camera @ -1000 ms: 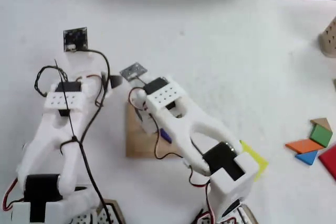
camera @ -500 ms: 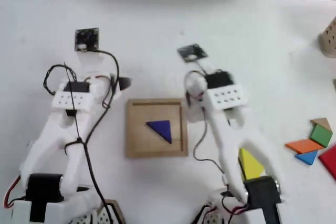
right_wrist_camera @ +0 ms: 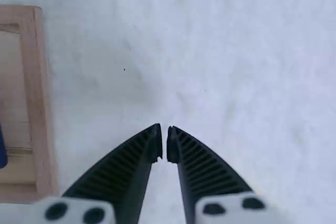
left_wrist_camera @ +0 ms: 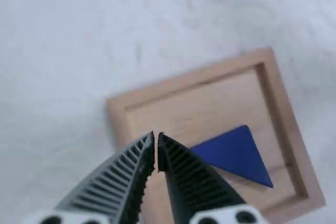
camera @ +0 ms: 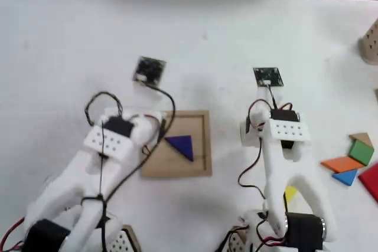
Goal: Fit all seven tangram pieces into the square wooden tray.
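The square wooden tray (camera: pixel 177 114) lies mid-table with one blue triangle (camera: pixel 181 146) inside it. My left gripper (left_wrist_camera: pixel 156 142) is shut and empty, hovering over the tray (left_wrist_camera: pixel 189 77) next to the blue triangle (left_wrist_camera: pixel 233 153). My right gripper (right_wrist_camera: pixel 163 140) is shut and empty above bare table, a little right of the tray's rim (right_wrist_camera: pixel 39 98). A yellow piece (camera: pixel 290 193) lies partly hidden under the right arm (camera: pixel 283 140). At the right edge sit an orange piece (camera: pixel 342 163), a green piece (camera: pixel 361 152), a small blue triangle (camera: pixel 346 176), a red piece (camera: pixel 371 181) and a tan piece (camera: pixel 361 139).
A wooden pegged block (camera: pixel 370 42) stands at the far right edge. The left arm (camera: pixel 109 140) overlaps the tray's left rim. White table stretches wide behind the tray.
The right arm swung off the tray to its right, uncovering the blue triangle. The left arm moved right, up to the tray's left side.
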Controlling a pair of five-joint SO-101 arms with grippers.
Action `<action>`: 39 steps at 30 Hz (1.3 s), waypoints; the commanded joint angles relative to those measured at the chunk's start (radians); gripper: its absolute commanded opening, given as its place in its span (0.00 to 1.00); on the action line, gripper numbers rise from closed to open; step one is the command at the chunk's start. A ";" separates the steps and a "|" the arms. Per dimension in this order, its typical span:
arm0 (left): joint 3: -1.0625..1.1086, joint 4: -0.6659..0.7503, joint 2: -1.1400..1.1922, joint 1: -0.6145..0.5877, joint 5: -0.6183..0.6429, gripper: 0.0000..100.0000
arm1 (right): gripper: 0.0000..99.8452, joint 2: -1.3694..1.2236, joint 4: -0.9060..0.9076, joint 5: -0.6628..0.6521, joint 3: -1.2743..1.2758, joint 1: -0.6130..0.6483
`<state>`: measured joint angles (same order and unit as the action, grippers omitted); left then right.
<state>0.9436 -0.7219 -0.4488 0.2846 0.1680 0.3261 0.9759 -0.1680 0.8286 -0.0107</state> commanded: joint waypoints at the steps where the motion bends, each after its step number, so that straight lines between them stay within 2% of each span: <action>1: 0.115 0.094 -0.147 0.200 -0.175 0.02 | 0.02 0.033 -0.018 0.028 -0.005 -0.019; 3: 0.163 0.146 -0.170 0.295 -0.190 0.02 | 0.02 0.033 -0.018 0.028 -0.005 -0.019; 6: 0.201 0.276 -0.171 0.392 -0.087 0.02 | 0.02 0.031 -0.018 0.029 -0.005 -0.018; 10: 0.270 0.517 -0.170 0.424 0.164 0.02 | 0.02 0.031 -0.044 0.032 -0.002 -0.015; 12: 0.298 0.568 -0.168 0.424 0.160 0.02 | 0.02 0.030 -0.058 0.032 0.000 -0.015; 16: 0.293 0.575 -0.127 0.424 0.109 0.02 | 0.02 0.030 -0.061 0.035 0.002 -0.013; 23: 0.091 0.566 0.260 0.415 0.106 0.02 | 0.02 0.030 -0.061 0.035 0.002 -0.013; 31: 0.077 0.496 0.252 0.383 0.106 0.02 | 0.02 0.030 -0.082 0.035 0.018 -0.013; 36: 0.055 0.361 0.251 0.321 0.114 0.02 | 0.02 0.030 -0.094 0.035 0.026 -0.013; 39: 0.018 0.224 0.251 0.297 0.107 0.02 | 0.02 0.030 -0.096 0.035 0.026 -0.013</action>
<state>1.0464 -0.3521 -0.1926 0.6283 0.2723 0.3276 0.9022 -0.1527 0.8608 -0.0215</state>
